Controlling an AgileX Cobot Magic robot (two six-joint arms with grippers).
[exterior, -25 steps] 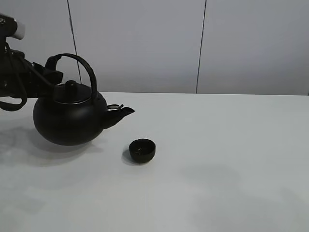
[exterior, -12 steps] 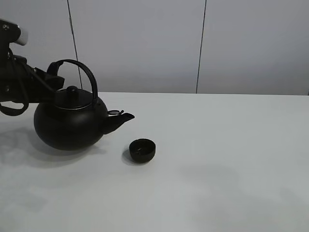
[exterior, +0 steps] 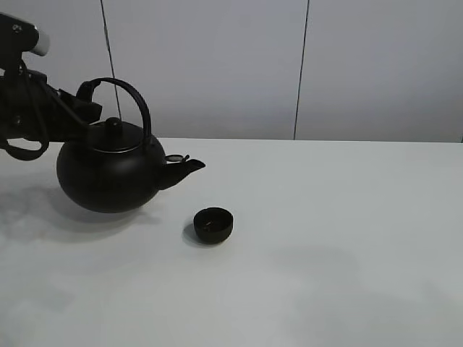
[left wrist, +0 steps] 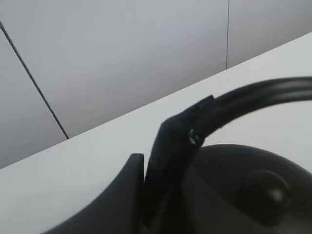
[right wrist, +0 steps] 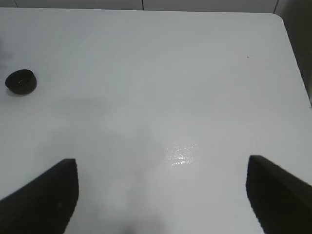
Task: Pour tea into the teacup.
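The round black teapot (exterior: pixel 108 177) has a dull satin coat that looks like painted or enamelled metal; its belly catches only a faint, soft sheen. Its arched black handle (exterior: pixel 136 101) is smoother and slightly glossier, with a pale highlight along the curve in the left wrist view. The lid knob (left wrist: pixel 265 192) shows 1 small glint. The tiny black bowl-shaped teacup (exterior: pixel 213 224) is fully matt. The white tabletop (exterior: pixel 347 238) is smooth and semi-gloss, with 1 patch of rippled glare in the right wrist view. The 2 fingers (right wrist: pixel 46 195) of the right gripper (right wrist: pixel 161 163) are flat matt black, material unclear. The pale grey wall panels (exterior: pixel 210 65) look smooth and matt.
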